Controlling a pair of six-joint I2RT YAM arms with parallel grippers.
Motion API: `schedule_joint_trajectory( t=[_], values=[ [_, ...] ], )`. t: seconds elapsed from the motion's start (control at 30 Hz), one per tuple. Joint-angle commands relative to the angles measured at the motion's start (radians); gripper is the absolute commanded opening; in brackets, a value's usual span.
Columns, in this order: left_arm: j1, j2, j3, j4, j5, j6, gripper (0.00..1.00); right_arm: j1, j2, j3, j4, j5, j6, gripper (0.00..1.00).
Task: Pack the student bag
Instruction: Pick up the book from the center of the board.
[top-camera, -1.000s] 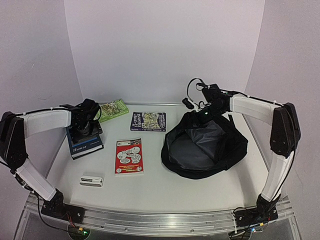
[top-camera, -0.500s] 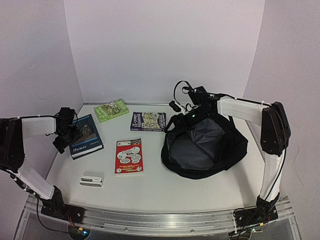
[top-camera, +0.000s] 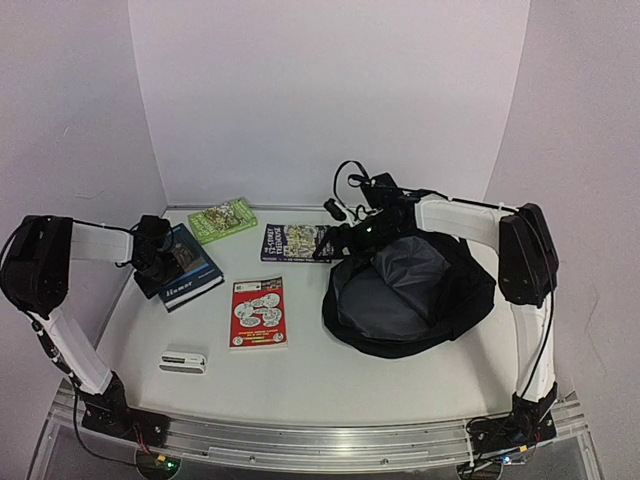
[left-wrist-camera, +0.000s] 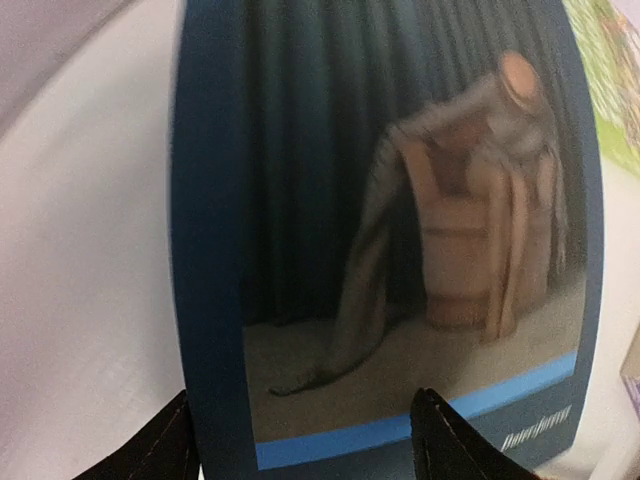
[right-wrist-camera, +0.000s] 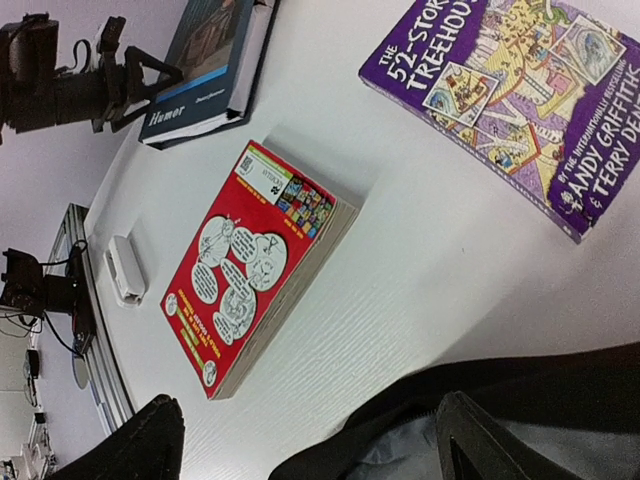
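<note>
Student bag (top-camera: 410, 295) lies mouth-up w/ grey lining showing, on the table (top-camera: 330, 380), in front of the R arm's base.

R arm: upper link stands up from its base, elbow high beside the bag's R side, white forearm runs across the bag's far edge. R gripper (top-camera: 355, 235) sits at the bag's far-L rim. In the wrist view its claw (right-wrist-camera: 315, 440) is spread wide, nothing in it, w/ the bag's black rim (right-wrist-camera: 520, 400) just below the tips.

L arm: well L of the bag, elbow up high, forearm level & pointing toward the bag, wrist dropped low. L gripper (top-camera: 158, 258) is at the blue book (top-camera: 188, 272), the item farthest L of the bag. Claw (left-wrist-camera: 305, 440) tips stand apart over the cover's near edge (left-wrist-camera: 400, 200); can't tell if they touch it.

Btw. that book & the bag: red book (top-camera: 258, 311), purple book (top-camera: 295, 242) just beside the bag's far-L rim, green book (top-camera: 224, 219) further back, small white box (top-camera: 183, 360) nearer the arm bases.
</note>
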Motion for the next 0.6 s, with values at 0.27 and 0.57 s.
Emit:
schedule_joint_trajectory(
  t=[0.27,0.57],
  values=[
    [-0.350,0.003,-0.082,-0.024,0.106,-0.001,0.50,0.062,0.220,0.300,0.085,0.026,0.119,0.81],
    [-0.198,-0.207,0.045,-0.133,0.084,0.129,0.90,0.134,0.215,0.250,0.092,0.036,0.141,0.81]
  ],
)
